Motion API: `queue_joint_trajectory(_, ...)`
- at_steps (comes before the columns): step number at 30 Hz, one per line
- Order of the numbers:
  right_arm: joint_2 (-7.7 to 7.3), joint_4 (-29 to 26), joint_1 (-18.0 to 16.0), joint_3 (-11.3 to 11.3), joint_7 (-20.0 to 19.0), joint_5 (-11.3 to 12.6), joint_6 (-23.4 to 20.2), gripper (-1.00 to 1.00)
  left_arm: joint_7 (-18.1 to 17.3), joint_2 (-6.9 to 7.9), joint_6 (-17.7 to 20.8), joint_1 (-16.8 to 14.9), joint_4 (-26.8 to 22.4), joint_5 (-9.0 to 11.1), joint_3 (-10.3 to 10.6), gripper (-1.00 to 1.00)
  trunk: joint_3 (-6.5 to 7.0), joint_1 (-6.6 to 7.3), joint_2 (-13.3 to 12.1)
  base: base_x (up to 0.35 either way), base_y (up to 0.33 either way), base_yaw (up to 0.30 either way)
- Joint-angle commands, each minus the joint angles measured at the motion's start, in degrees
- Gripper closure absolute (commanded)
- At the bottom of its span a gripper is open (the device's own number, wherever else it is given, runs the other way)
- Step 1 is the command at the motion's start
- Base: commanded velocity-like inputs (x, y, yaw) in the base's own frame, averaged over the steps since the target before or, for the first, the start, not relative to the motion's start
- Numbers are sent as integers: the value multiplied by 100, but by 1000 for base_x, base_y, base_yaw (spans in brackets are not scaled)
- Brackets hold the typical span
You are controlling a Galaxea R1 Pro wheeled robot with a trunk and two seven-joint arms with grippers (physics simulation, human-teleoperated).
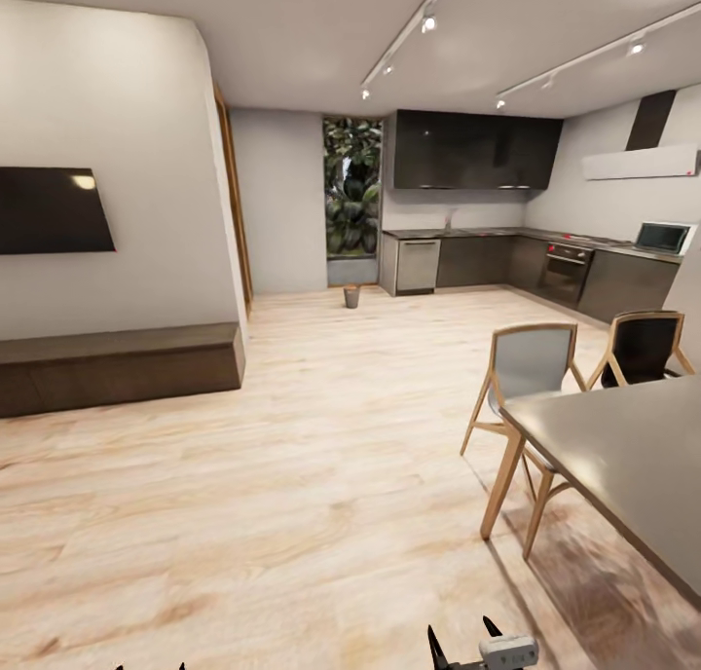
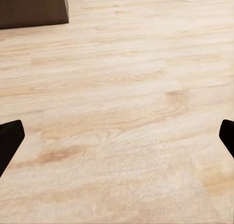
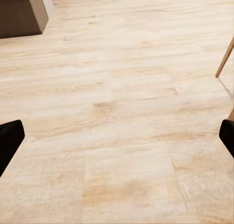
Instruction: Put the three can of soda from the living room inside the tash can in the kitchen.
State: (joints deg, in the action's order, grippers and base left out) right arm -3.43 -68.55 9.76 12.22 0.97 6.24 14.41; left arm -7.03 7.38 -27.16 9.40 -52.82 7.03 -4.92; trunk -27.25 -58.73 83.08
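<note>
Tash can (image 1: 351, 297) far across wood floor (image 1: 321, 456) (by kitchen cabinets (image 1: 477, 261)), grippers spread.

My left pincer (image 2: 117, 136) and my right pincer (image 3: 117, 136) both hang low with jaws spread wide and nothing between them, dark fingertips (image 1: 435, 643) poking up in the head view.

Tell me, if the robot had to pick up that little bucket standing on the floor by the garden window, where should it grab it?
Probably at the rim, coming down from above. The trash can stands upright on the wood floor with its open top up, so one finger could go inside the wall and one outside. It narrows toward the base, so a grip around its sides might slip. From here it is too far off to make out a handle.
</note>
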Motion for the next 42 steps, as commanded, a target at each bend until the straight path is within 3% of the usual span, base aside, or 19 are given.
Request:
queue_joint_trajectory(1, 0, 0, 0, 0, 0, 0, 0, -100, 0, 0, 0, 0, 0, 0, 0, -100, 0, 0, 0, 243, -176, 0)
queue_joint_trajectory(20, 0, 4, 0, 17, 0, -8, -7, -100, 0, 0, 0, 0, 0, 0, 0, -100, 0, 0, 0, 152, -185, 0)
queue_joint_trajectory(42, 0, 44, 0, 35, 0, -26, 0, -100, 0, 0, 4, -4, 9, 0, -8, -100, 0, 0, 0, 261, 166, 0)
